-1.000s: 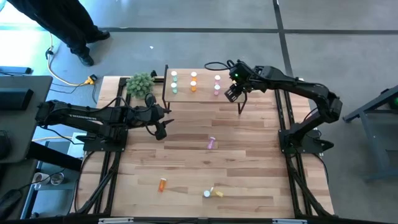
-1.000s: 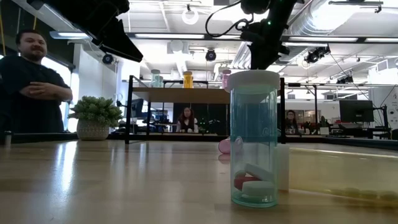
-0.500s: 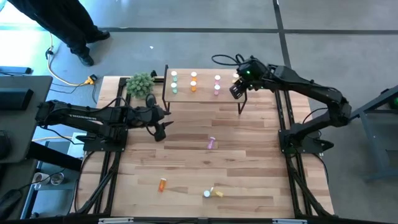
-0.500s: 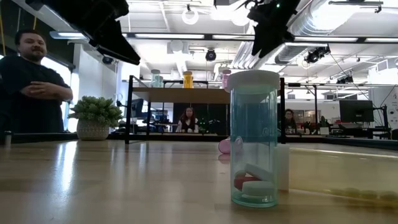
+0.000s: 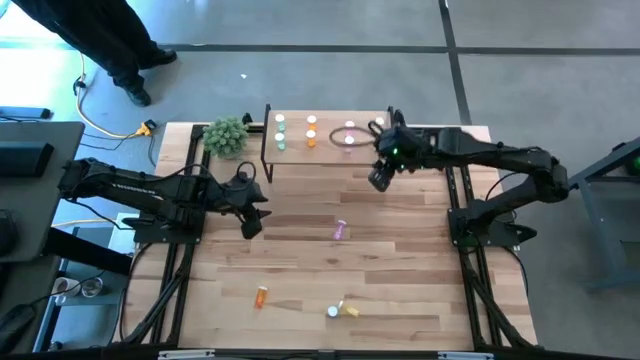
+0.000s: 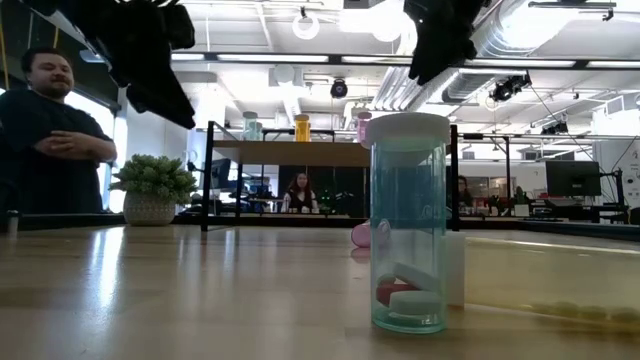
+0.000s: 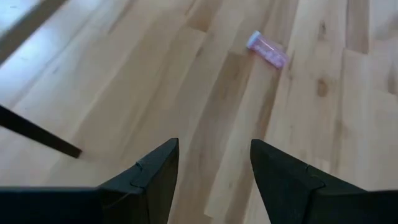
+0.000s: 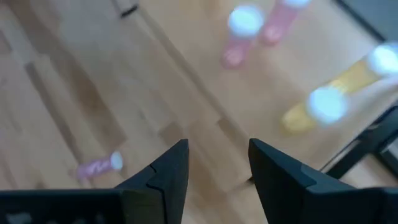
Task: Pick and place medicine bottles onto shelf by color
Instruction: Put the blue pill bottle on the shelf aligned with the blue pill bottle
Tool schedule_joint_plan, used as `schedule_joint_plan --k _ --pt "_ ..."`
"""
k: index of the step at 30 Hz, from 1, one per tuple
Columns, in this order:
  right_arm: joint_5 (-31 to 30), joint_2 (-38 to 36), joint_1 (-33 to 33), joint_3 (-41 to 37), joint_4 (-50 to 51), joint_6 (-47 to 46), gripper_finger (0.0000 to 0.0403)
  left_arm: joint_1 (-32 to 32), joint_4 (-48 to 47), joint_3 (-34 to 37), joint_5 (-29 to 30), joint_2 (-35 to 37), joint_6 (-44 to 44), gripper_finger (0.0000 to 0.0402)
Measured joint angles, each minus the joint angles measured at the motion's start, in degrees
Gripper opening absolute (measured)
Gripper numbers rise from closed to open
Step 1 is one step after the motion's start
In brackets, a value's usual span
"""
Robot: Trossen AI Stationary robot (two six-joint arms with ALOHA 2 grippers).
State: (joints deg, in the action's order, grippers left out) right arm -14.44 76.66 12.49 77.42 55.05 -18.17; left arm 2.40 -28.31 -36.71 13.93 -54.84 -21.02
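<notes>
R gripper (image 5: 379, 180) pulled back off the shelf (image 5: 325, 150) front edge, jaws apart, empty, so drop looks done. L gripper (image 5: 250, 222) below shelf, jaws apart, empty. Next: pink bottle (image 5: 341, 230) on table (image 5: 400, 280) below shelf.

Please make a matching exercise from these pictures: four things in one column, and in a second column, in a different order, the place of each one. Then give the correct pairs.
Things:
1. pink bottle
2. green plant
3. orange bottle
4. right hand

Places:
A. beside the shelf's left end
B. lying near the table's middle
C. lying near the table's front edge, left of the yellow bottle
D. open and empty, just off the shelf's right front corner

Pairs: 1-B, 2-A, 3-C, 4-D
</notes>
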Motion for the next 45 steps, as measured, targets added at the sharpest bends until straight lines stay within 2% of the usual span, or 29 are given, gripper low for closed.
schedule_joint_plan --k 6,16,22,27,35,45 --pt "0.1 0.0 -6.3 -5.0 -0.1 -9.3 0.0158 -4.0 -1.0 0.0 0.2 0.0 -1.4 0.0191" --pt "0.1 0.0 -16.2 -8.9 -2.3 -26.6 0.0158 -8.6 -1.0 0.0 0.2 0.0 -3.1 0.0191" --pt "-1.0 0.1 -22.7 -11.2 -5.8 -32.1 0.0158 -11.2 -1.1 0.0 -0.7 0.0 -4.3 0.0191" --pt "-1.5 0.1 -27.7 -16.2 -14.4 -32.4 0.0158 -12.4 -1.1 0.0 -0.7 0.0 -3.9 0.0191" --pt "-1.5 0.1 -33.3 -26.5 -34.8 -32.6 0.0158 -13.8 -1.1 0.0 -0.9 0.0 -3.4 0.0191" --pt "-4.0 0.3 -38.9 -34.1 -57.7 -29.2 0.0158 -14.1 -1.1 0.0 -0.9 0.0 -2.8 0.0191"
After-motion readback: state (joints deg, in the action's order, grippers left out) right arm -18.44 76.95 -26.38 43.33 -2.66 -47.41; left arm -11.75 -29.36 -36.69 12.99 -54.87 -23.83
